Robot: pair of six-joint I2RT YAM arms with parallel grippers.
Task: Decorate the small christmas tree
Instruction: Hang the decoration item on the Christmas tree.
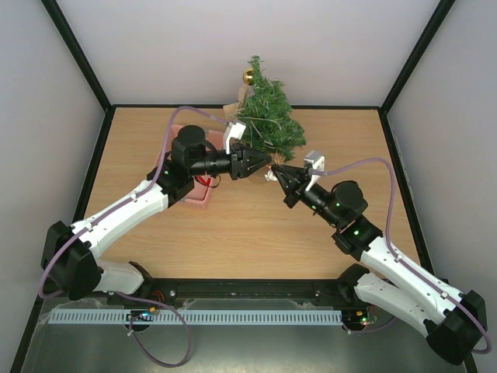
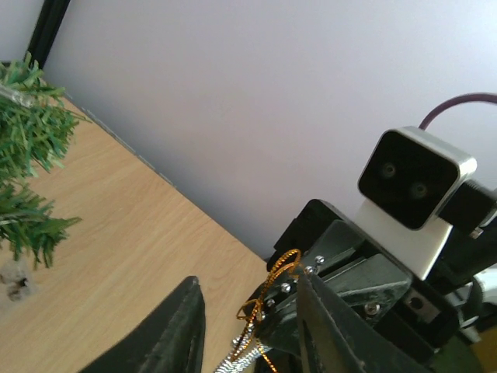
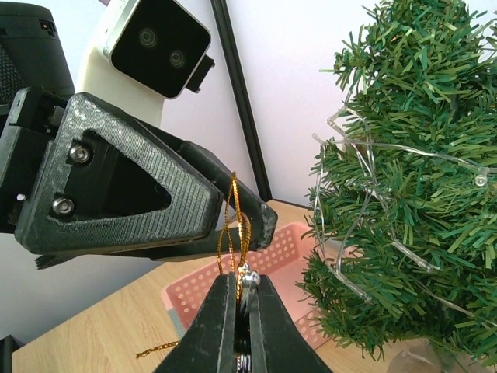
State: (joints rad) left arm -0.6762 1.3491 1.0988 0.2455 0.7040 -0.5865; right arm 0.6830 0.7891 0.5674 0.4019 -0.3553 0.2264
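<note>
The small christmas tree (image 1: pixel 270 116) stands upright at the 12 o'clock side of the table (image 1: pixel 233 241), near the back wall. A thin clear light string (image 3: pixel 373 148) goes through its branches, and a gold bauble (image 1: pixel 248 76) sits near its top, at 11 o'clock. At the tree's 6 o'clock the two grippers meet tip to tip. The right gripper (image 3: pixel 243 277) is pressed together on a silver cap (image 3: pixel 248 275), and a gold thread loop (image 3: pixel 233 225) rises from it. The left gripper (image 1: pixel 264 161) has its jaws apart, with the loop between them. A pink basket (image 1: pixel 203 193) lies at 9 o'clock from the grippers, partly under the left arm (image 1: pixel 132 206).
</note>
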